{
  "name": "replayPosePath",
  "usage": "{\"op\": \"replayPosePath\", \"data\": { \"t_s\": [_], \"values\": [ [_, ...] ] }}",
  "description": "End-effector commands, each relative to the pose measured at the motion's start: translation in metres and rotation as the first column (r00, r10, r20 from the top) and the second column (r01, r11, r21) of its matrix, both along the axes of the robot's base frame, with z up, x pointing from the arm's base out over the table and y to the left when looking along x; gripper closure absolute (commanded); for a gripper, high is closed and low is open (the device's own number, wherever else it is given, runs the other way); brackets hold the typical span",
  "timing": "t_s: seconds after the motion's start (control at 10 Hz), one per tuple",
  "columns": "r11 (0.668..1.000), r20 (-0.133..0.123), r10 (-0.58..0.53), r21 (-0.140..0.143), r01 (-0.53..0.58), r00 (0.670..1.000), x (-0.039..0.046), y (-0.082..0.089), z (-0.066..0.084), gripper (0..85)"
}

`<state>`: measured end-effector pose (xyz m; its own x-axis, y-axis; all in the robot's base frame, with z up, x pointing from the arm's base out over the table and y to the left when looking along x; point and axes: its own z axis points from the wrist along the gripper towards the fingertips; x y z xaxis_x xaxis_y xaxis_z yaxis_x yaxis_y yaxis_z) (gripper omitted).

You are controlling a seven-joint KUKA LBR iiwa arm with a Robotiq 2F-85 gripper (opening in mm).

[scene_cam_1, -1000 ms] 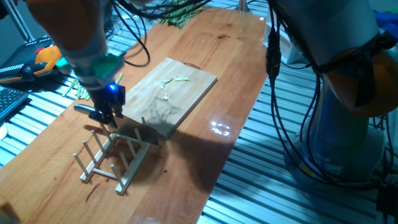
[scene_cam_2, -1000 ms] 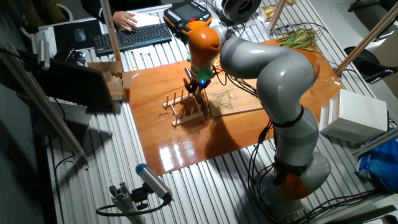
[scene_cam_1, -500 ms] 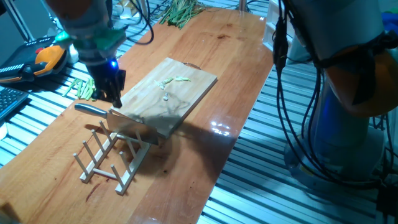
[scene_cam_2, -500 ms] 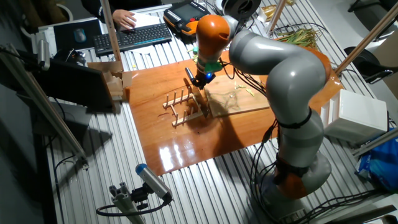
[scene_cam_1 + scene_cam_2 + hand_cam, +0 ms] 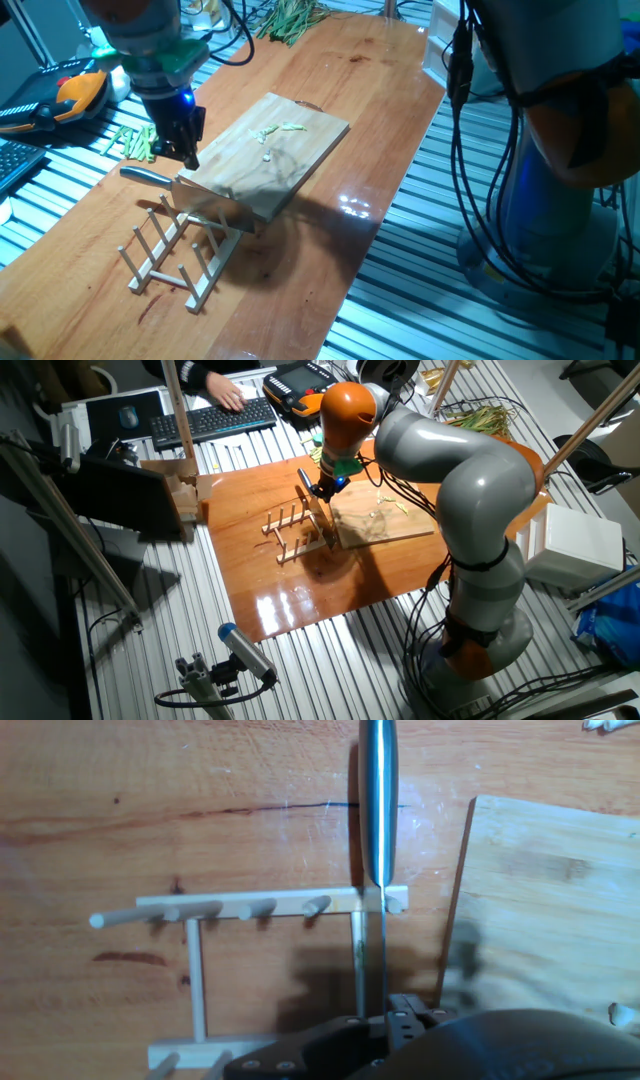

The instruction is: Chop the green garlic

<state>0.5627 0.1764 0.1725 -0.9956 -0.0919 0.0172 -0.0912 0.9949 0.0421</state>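
Hand view: my claw [image 5: 385, 1010] is shut above the knife [image 5: 379, 810], blade edge-on in the rack [image 5: 250, 907].
Claw position: beside the cutting board's [image 5: 270, 160] near corner.
Green garlic [image 5: 280, 129]: well beyond my claw, lying on the board as a few pale bits.
Progress: I judge the knife not yet collected; chopping not yet begun.

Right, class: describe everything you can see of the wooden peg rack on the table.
The peg rack is pale, bare wood: long rails joined by crossbars, each rail carrying a row of short dowels. It sits flat on the wooden table, just off a corner of the cutting board. The knife, below the gripper jaws, rests across its board-side end.
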Motion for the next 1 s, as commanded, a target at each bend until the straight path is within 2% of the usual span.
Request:
{"op": "replayPosePath", "data": {
  "t_s": [0.0, 0.9],
  "values": [
    [1.0, -0.002, 0.0, 0.004, 0.0, 1.0, 0.0018, -0.0004, -0.0012, 85.0],
    [1.0, -0.019, -0.002, 0.013, 0.002, 1.0, 0.0052, 0.0037, -0.0059, 85.0]
  ]
}}
